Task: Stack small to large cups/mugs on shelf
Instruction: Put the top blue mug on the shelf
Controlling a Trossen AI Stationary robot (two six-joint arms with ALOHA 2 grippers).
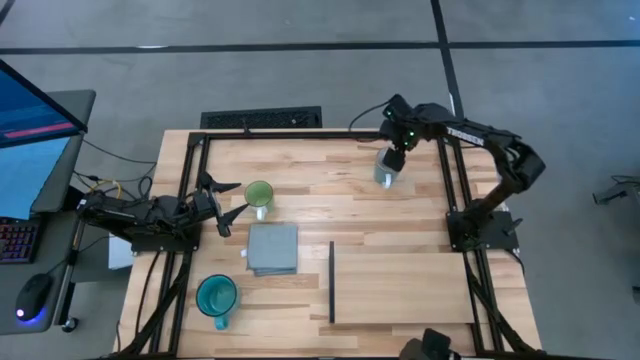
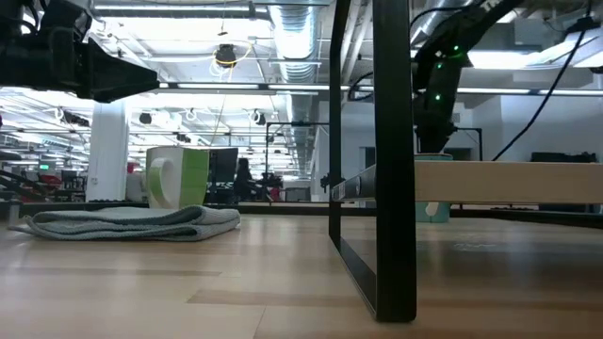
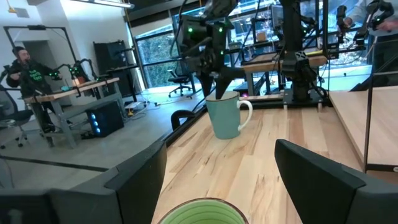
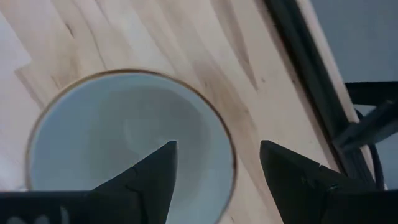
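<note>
Hovering directly over the pale blue-green mug [image 1: 385,176] near the table's [image 1: 300,190] far edge, the right pincer [image 4: 217,165] has its fingers apart, straddling the rim (one inside, one outside). The left pincer [image 1: 232,200], fingers spread wide, flanks the light green mug [image 1: 259,195]. The teal mug [image 1: 216,297] stands beside the grey cloth [image 1: 272,248], left of the shelf [image 1: 400,288].

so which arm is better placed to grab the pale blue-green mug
Right. Its hand hangs open directly over the pale blue-green mug, one finger inside the rim. The left hand sits open at the green mug.
</note>
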